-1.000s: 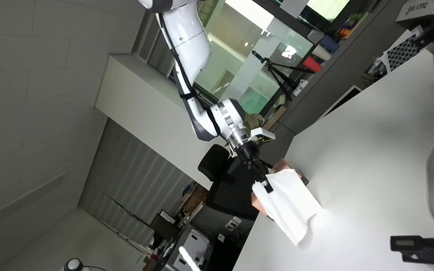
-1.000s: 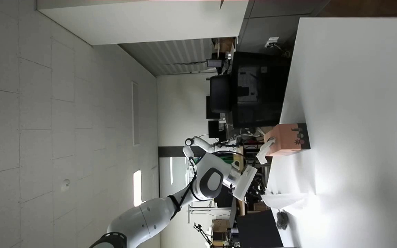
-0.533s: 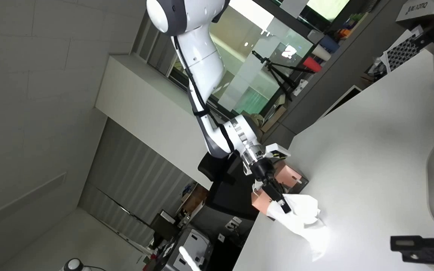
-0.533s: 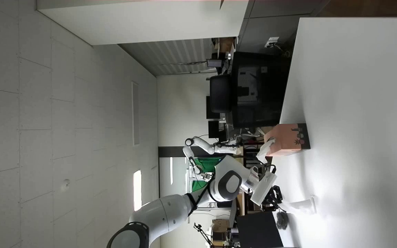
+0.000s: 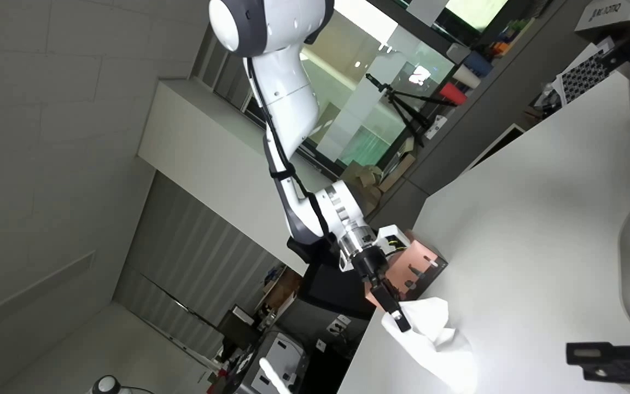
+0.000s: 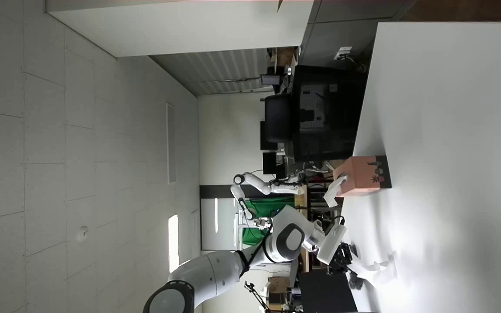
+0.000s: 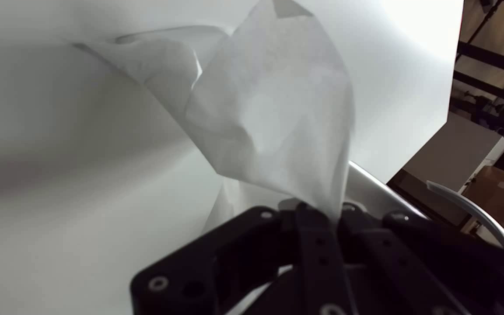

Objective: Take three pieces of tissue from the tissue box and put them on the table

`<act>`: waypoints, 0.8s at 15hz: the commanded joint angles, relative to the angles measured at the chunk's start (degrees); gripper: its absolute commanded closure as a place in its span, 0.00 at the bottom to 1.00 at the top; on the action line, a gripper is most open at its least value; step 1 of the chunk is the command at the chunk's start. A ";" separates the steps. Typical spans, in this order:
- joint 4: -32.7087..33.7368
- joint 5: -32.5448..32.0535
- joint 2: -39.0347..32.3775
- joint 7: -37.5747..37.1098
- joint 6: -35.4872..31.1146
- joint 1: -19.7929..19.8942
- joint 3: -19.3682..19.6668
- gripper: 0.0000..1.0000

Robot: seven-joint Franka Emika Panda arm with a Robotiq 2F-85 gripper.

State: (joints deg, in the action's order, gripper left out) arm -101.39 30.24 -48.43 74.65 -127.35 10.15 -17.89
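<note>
Lowered and drawn away from the pink tissue box (image 5: 407, 269) since a second ago, the gripper (image 5: 402, 324) has brought a white tissue (image 5: 439, 350) down to the table (image 5: 539, 219), and the dark plant prints (image 5: 416, 271) on the box's side, then behind the sheet, now show in an exterior view. The wrist view shows the hold plainly: two black fingertips (image 7: 311, 224) clenched on the tissue's gathered end, the sheet fanning beyond them in loose folds. In both exterior views its lower end bends onto the table and fades into glare, so how much lies flat cannot be told. A tissue tip (image 6: 334, 191) pokes from the box in an exterior view, which also has the tissue in the grasp well apart from the box. Counted, that makes one box, one tissue held and one tip at the opening, with one robot arm (image 5: 285, 93) at work and one more white arm (image 6: 255, 183) in the background. Plain white and brightest around the sheet, the table carries the box close to an edge; near the tissue is a dark object (image 6: 356, 281) too blurred to name. Beyond, the room holds a black chair (image 6: 278, 118), a tripod (image 5: 390, 92) before a glass partition (image 5: 342, 65), and a pale panelled ceiling (image 6: 44, 182).
</note>
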 commanded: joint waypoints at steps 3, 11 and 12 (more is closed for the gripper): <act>-1.21 -2.49 2.63 1.87 2.65 -2.65 -0.50 1.00; -4.55 -12.05 2.52 2.30 -12.22 -7.02 1.81 0.41; -5.71 -12.86 2.73 2.66 -15.79 -7.01 1.50 0.33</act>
State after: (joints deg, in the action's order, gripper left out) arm -103.69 19.70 -47.50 76.59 -136.21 3.64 -16.58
